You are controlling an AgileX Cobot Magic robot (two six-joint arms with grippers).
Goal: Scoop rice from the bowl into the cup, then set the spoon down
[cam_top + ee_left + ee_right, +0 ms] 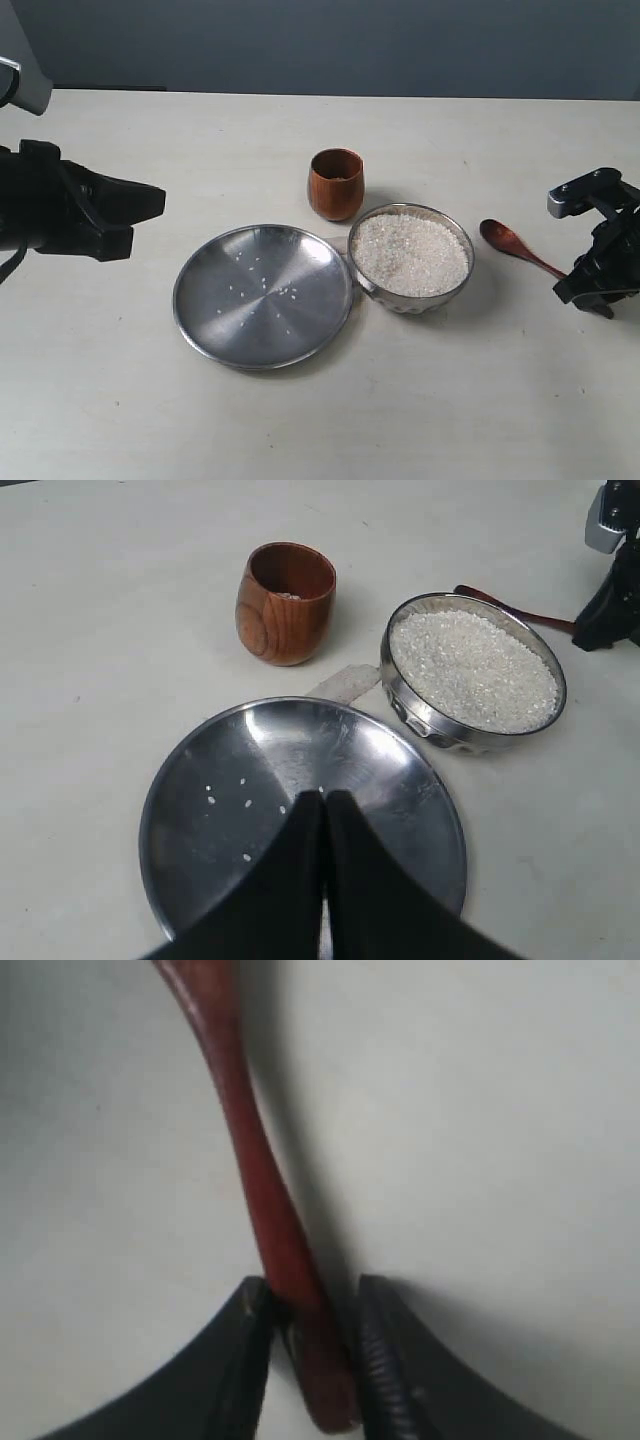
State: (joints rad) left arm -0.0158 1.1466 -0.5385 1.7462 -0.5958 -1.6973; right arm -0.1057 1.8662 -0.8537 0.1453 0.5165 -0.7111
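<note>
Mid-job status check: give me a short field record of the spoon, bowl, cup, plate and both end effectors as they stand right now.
spoon: lying on the table, right of the bowl, head toward it
bowl: heaped with rice, close beside the plate
cup: upright, behind the bowl
plate: a few loose grains on it
right end effector: fingers on either side of the spoon's handle end; grip not clear
left end effector: shut, empty

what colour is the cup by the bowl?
Reddish-brown wood with visible grain; the cup shows best in the left wrist view.
</note>
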